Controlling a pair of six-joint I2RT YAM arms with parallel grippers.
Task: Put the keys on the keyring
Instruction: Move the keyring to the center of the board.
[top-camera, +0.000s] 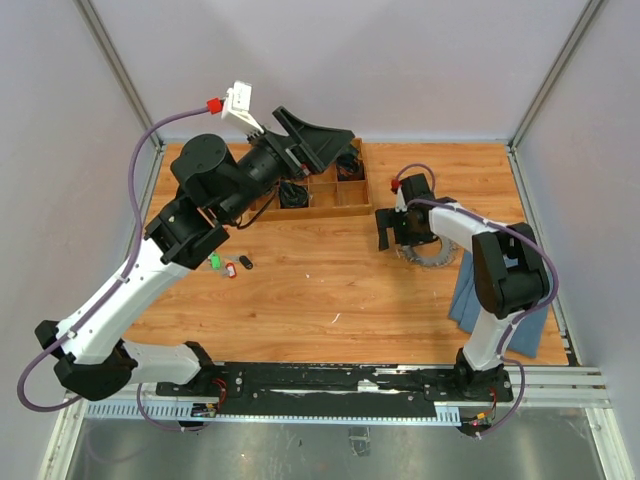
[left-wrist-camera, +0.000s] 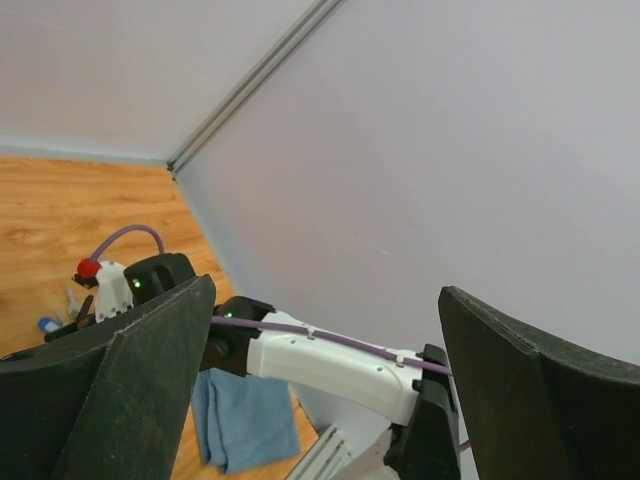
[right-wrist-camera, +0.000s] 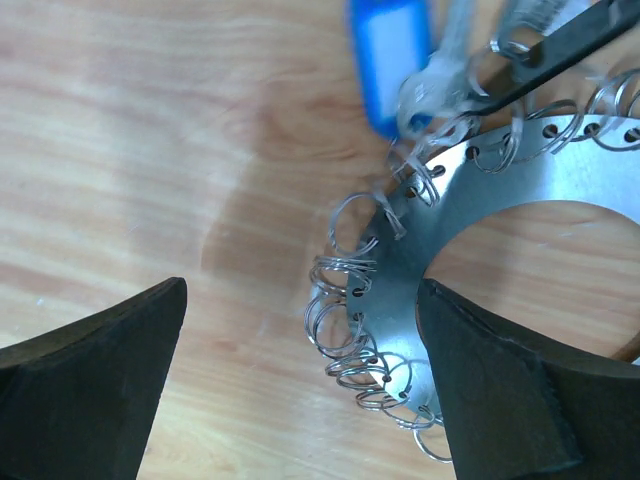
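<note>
The keyring (right-wrist-camera: 470, 200) is a flat metal ring hung with many small wire loops and some silver keys and a blue tag (right-wrist-camera: 388, 58). It lies on the wooden table at the right (top-camera: 434, 257). My right gripper (right-wrist-camera: 300, 400) is open and low over it, with the ring's left rim between the spread fingers (right-wrist-camera: 520, 400). It stands over the ring in the top view (top-camera: 412, 243). Three tiny keys lie on the table at the left: green (top-camera: 214, 262), red (top-camera: 231, 270) and black (top-camera: 245, 262). My left gripper (top-camera: 322, 138) is open, empty and raised in the air, facing the right arm (left-wrist-camera: 320, 400).
A wooden compartment tray (top-camera: 330, 207) holding dark items stands at the back middle, under the left gripper. A blue cloth (top-camera: 468, 292) lies at the right by the right arm's base and shows in the left wrist view (left-wrist-camera: 240, 420). Enclosure walls stand close around.
</note>
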